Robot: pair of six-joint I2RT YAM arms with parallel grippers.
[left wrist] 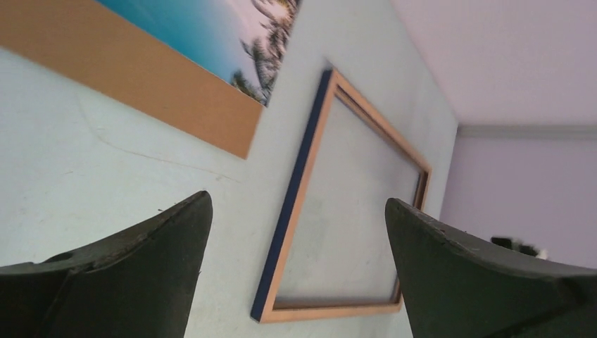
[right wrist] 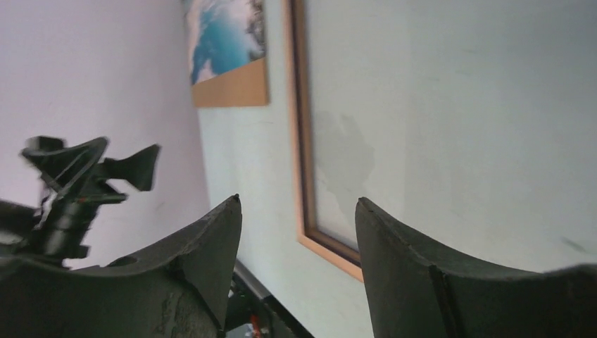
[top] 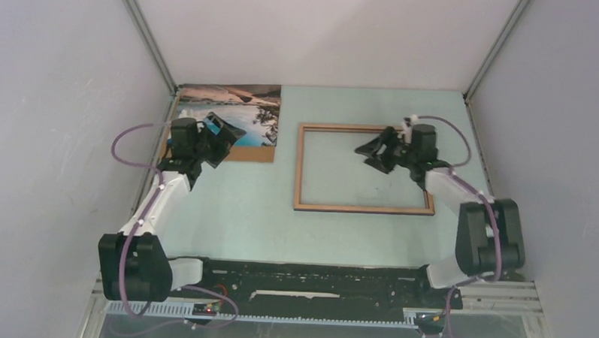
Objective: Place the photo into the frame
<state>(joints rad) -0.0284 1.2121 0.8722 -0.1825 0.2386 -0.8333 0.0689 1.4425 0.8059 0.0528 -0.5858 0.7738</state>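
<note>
The rectangular landscape photo (top: 231, 110) of turquoise water lies on a plain brown backing board (top: 253, 154) at upper left of the overhead view, apart from the thin light-brown wooden frame (top: 363, 209), which lies mid-bench (top: 227, 219) with nothing in it. The left gripper (top: 221, 132) hovers wide open over the photo. The right gripper (top: 372, 151) hangs part-open and empty above the frame. The photo is not yet inserted.

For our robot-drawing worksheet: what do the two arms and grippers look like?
The left arm and right arm have white links between chunky black joint housings, each trailed by a looping purple cable. The left gripper and right gripper each carry two matte black, tapering fingers.
</note>
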